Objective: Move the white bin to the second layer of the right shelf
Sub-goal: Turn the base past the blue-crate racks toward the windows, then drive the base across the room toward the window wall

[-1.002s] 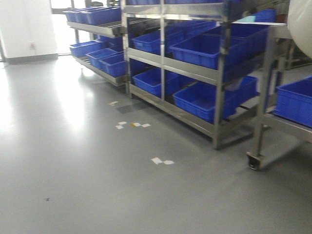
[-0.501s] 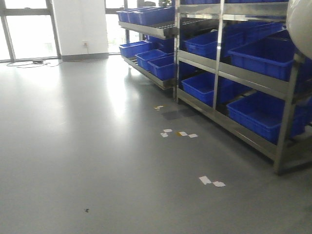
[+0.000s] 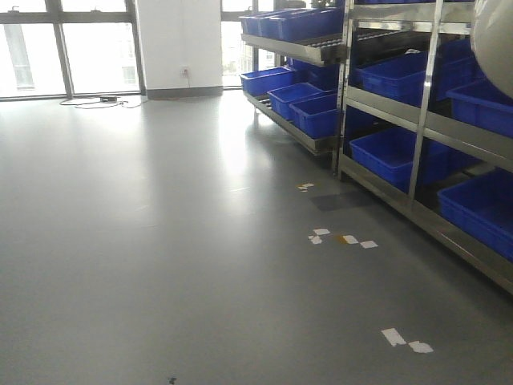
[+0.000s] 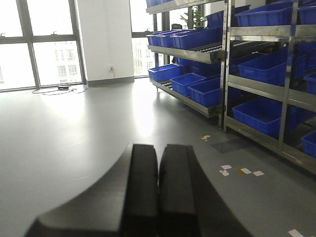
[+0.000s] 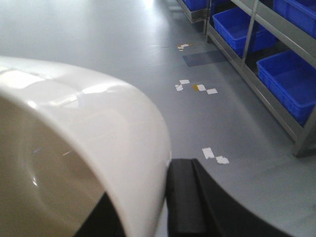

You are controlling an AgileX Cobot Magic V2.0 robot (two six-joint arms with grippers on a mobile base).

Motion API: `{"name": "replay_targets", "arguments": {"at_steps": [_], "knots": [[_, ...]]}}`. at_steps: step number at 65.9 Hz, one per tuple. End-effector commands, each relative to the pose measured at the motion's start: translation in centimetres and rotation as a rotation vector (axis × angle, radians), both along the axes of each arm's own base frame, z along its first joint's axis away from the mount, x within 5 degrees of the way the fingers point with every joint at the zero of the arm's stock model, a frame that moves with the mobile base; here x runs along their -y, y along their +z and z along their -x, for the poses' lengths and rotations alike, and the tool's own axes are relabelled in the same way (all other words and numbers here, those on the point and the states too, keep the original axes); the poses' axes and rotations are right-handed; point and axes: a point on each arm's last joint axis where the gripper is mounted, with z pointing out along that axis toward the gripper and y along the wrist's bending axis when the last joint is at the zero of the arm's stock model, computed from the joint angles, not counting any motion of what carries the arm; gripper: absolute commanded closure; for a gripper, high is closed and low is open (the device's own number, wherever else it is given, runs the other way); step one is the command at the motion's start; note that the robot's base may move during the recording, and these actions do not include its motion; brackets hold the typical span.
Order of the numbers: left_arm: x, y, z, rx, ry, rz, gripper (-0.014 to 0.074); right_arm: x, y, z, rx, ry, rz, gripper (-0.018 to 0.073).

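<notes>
The white bin (image 5: 84, 143) is a glossy cream tub filling the left of the right wrist view; its rounded side also shows at the upper right corner (image 3: 494, 32) of the front view. My right gripper (image 5: 153, 197) is shut on the bin's wall, one black finger (image 5: 185, 197) outside and the other inside. My left gripper (image 4: 159, 150) is shut with nothing between its pads and hangs over bare floor. A rack level with roller lanes (image 4: 217, 48) shows on the far steel rack; whether it is the right shelf second layer I cannot tell.
Steel racks (image 3: 425, 120) loaded with blue crates (image 3: 393, 76) line the right side. Grey floor (image 3: 160, 241) stretches left toward windows (image 3: 96, 48) and a white pillar (image 3: 178, 40). White tape scraps (image 3: 345, 239) lie on the floor beside the racks, and a cable (image 3: 96, 101) lies by the windows.
The front view has swung left: the racks slid toward the right edge, and the windows and pillar came into sight. The bin stays at the upper right corner.
</notes>
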Motion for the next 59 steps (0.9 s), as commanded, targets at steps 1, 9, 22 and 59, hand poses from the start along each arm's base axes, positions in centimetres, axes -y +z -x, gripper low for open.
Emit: {"name": "replay_targets", "arguments": {"at_steps": [1, 9, 22, 59], "knots": [[-0.05, -0.27, 0.02, 0.064, 0.003, 0.023, 0.0512, 0.10, 1.89, -0.17, 0.128, -0.009, -0.003, 0.0536], [-0.05, -0.27, 0.02, 0.064, 0.003, 0.023, 0.0512, 0.10, 1.89, -0.17, 0.128, -0.009, -0.003, 0.0536], [-0.05, -0.27, 0.02, 0.064, 0.003, 0.023, 0.0512, 0.10, 1.89, -0.17, 0.128, -0.009, -0.003, 0.0536], [-0.05, -0.27, 0.02, 0.064, 0.003, 0.023, 0.0512, 0.10, 1.89, -0.17, 0.128, -0.009, -0.003, 0.0536]]}}
